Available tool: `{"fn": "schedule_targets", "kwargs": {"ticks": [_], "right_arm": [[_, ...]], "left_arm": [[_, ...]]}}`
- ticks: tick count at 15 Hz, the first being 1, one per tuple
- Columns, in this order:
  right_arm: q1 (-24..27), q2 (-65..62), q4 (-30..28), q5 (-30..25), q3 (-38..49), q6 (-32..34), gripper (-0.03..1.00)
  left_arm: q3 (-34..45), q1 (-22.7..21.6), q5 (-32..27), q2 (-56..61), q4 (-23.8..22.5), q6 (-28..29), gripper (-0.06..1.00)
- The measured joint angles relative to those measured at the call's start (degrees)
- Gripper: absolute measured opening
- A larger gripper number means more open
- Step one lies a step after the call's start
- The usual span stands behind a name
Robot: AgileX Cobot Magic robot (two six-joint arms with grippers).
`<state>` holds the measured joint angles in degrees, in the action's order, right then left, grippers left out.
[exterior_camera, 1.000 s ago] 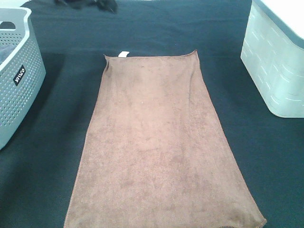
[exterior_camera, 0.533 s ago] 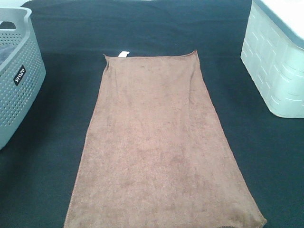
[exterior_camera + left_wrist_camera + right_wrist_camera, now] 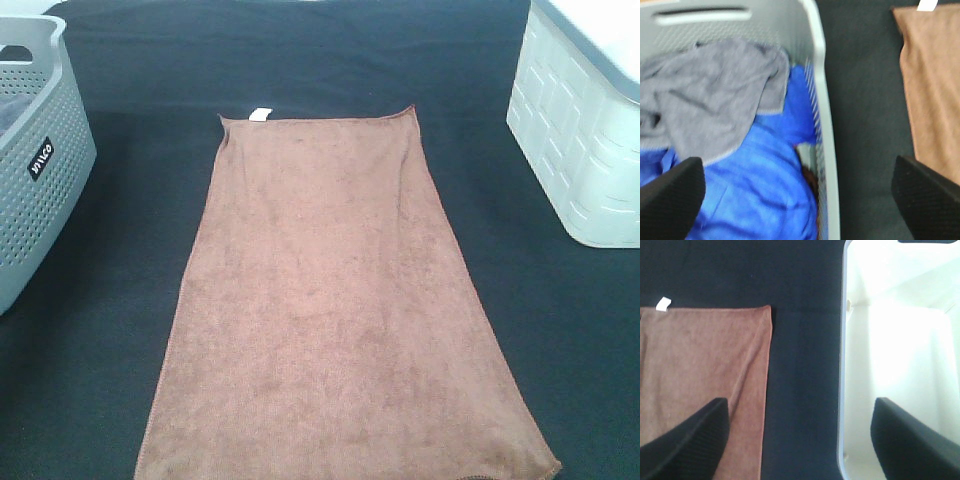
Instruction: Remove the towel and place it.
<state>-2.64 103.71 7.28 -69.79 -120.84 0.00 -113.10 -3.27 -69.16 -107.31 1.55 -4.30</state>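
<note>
A black cloth covering spreads over the whole bench, matte and slightly textured, running to every edge of the high view. The towel lies flat and fully spread in the middle of it, reddish-brown, long axis running away from the camera, its small white tag at the far short edge. The near short edge reaches the bottom of the view.

At the left edge of the bench stands a grey perforated basket with a dark label on its wall; the left wrist view looks down into it and shows a grey cloth lying over a blue cloth (that view is somewhat blurred). At the right edge stands a white bin, well apart from the towel; its inside looks bare and bright from the right wrist view.

The left end effector hangs over the basket's rim with its fingers wide apart, gripping nothing. The right end effector hangs over the black strip between towel and white bin, fingers likewise spread and empty.
</note>
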Motion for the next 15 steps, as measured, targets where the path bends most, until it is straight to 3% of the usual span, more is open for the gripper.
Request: {"fn": "schedule_targets", "kwargs": {"ticks": [4,8,11,15], "right_arm": [[0.00,-13.92,-0.34,0.06,20.45,-1.20,0.76],[0.00,-37.53,-0.40,-0.17,48.01,-2.41,0.76],[0.00,-53.40,-0.23,-0.17,61.08,-2.35,0.76],[0.00,-73.40,-0.23,0.29,72.54,0.00,0.76]], "left_arm": [[20.00,-0.06,4.98,11.46,-2.06,1.38,0.92],[44.81,-0.06,9.74,34.43,-2.69,2.46,0.91],[55.23,-0.06,10.43,51.34,-2.75,2.64,0.91],[62.68,-0.06,10.94,68.81,-2.75,4.01,0.91]]}}
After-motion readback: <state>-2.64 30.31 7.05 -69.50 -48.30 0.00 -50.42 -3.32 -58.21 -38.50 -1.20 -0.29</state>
